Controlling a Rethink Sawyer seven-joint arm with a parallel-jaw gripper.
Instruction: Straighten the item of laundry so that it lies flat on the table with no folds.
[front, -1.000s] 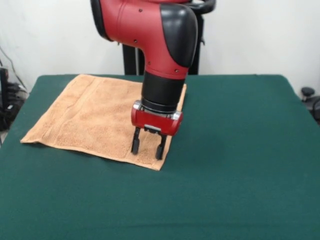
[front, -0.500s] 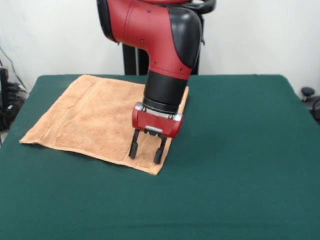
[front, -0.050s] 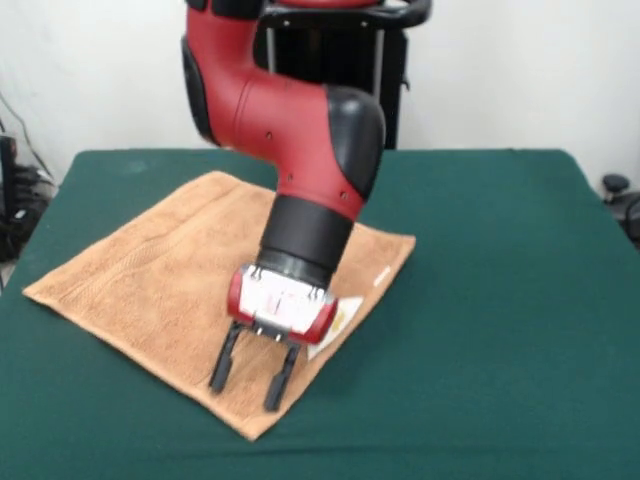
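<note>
1. While the table (front, -0.050s: 520, 300) offers far more green cover than the job needs, most of the bare room lies on the picture's right and along the near edge; the left side is tighter, because the cloth's left corner sits close to that edge.
2. Spread as a diamond on the left-centre of the table, the towel (front, -0.050s: 150, 270) looks nearly flat, and by my reading the task is mostly done: 4 corners can be made out, no large fold shows, and only a faint woven band runs across it.
3. What is left, as I judge it, is small: the right-hand edge beside the white care tag (front, -0.050s: 335, 318) may sit slightly raised or turned, but the arm (front, -0.050s: 290, 140) hides part of that stretch, so I cannot say for sure.
4. Down at the towel's near corner, the gripper (front, -0.050s: 251, 375) has its 2 dark fingers (front, -0.050s: 222, 365) spread apart with nothing between them; whether the tips touch the cloth or hang just above it I cannot tell.
</note>
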